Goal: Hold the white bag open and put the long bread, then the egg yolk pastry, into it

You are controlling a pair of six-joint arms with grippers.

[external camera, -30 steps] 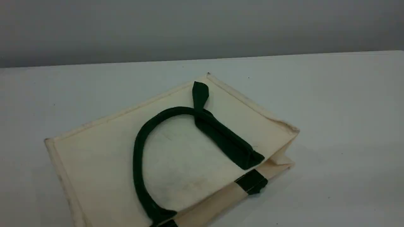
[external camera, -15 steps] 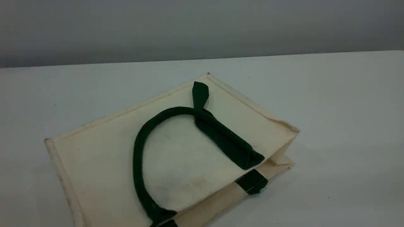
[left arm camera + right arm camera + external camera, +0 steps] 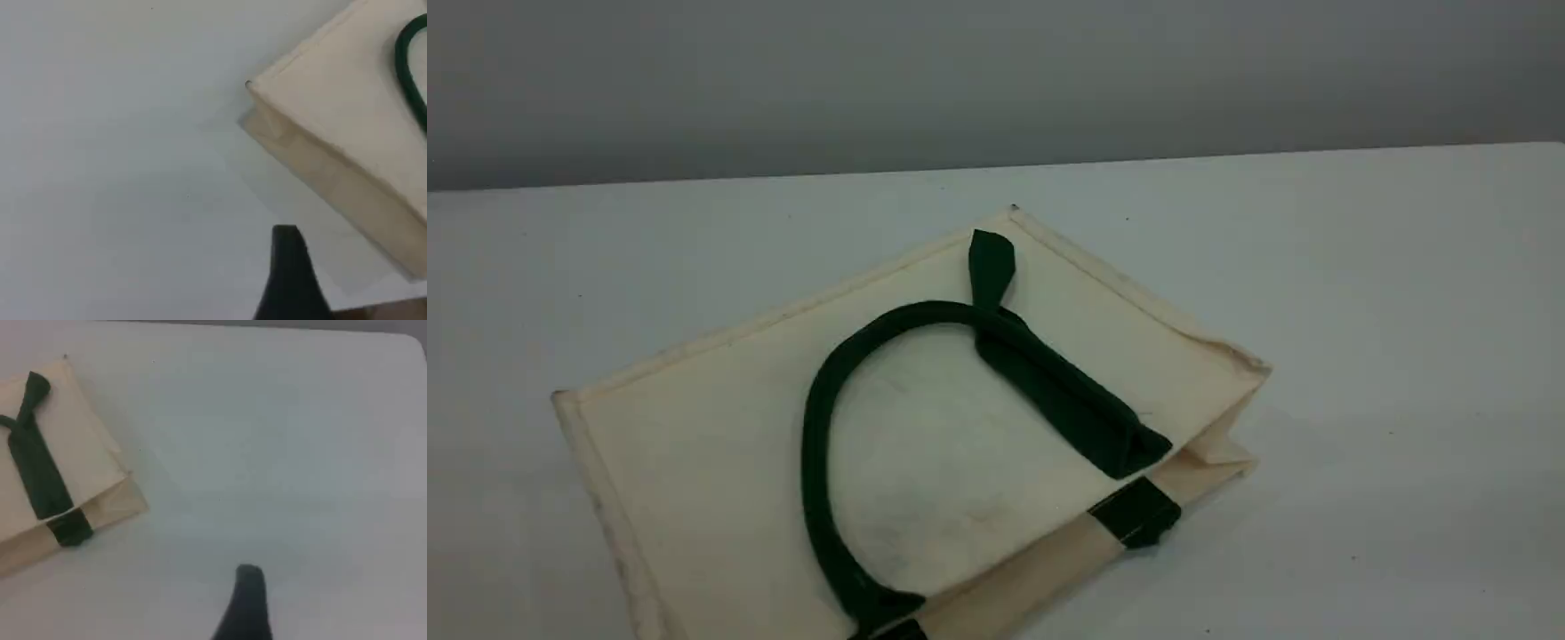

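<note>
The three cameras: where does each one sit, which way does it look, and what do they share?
Scene view: fixed, slanting down across the pale table at the flat cream-white canvas bag; no arm shows.
Left wrist view: on the left arm, looking down past the left gripper's dark fingertip at a bag corner.
Right wrist view: on the right arm, looking down past the right gripper's dark fingertip at the bag's mouth end.
All three share the bag's dark green strap handle.

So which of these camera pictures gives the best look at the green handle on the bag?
The scene view: the green handle shows nearly its whole loop lying flat on the white bag. The right wrist view catches only the flattened strap end; the left wrist view shows just a sliver at the edge.
</note>
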